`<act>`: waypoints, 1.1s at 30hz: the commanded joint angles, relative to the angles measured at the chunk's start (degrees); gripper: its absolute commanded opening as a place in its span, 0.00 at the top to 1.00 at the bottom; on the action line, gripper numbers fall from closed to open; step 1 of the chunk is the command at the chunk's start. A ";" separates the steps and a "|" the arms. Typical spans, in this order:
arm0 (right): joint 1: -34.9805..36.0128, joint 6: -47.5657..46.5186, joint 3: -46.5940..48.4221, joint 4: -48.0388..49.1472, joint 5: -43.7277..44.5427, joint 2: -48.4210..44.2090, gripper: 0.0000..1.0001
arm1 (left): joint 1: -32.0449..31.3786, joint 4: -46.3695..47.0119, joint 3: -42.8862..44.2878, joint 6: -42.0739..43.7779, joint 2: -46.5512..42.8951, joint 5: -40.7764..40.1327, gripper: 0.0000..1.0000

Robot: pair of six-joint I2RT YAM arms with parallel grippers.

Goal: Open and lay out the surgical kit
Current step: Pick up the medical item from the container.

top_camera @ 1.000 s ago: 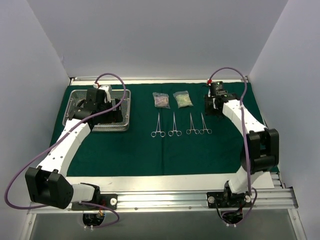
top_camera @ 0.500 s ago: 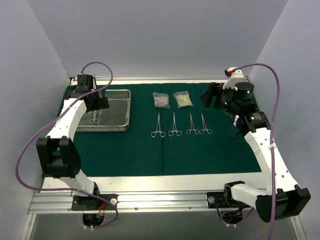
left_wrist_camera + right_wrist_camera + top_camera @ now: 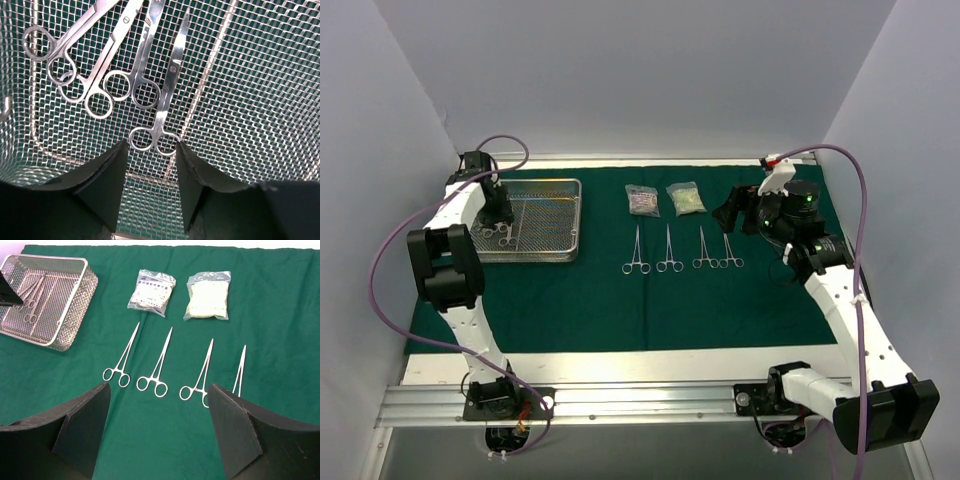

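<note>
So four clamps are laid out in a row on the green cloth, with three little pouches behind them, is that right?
Nearly. There are two pouches behind them, not three: a printed pouch and a yellowish pouch, as the right wrist view shows. The four clamps do lie in a row on the green cloth.

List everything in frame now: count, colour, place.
cloth: 1, dark green, spread flat under everything.
mesh tray: 1, silver, far left on the cloth.
scissors in tray: 4, steel, at the tray's left end.
clamps on cloth: 4, steel, in a row at centre, rings toward the arms.
pouches: 2, clear, side by side beyond the row.
left gripper: 1, black fingers, open, over the tray scissors.
right gripper: 1, black fingers, open, above the cloth at far right.
</note>
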 commanded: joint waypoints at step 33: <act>-0.42 -0.68 -1.30 1.99 -0.72 2.58 0.27 | -6.32 -5.56 8.34 -17.16 4.58 -3.98 0.62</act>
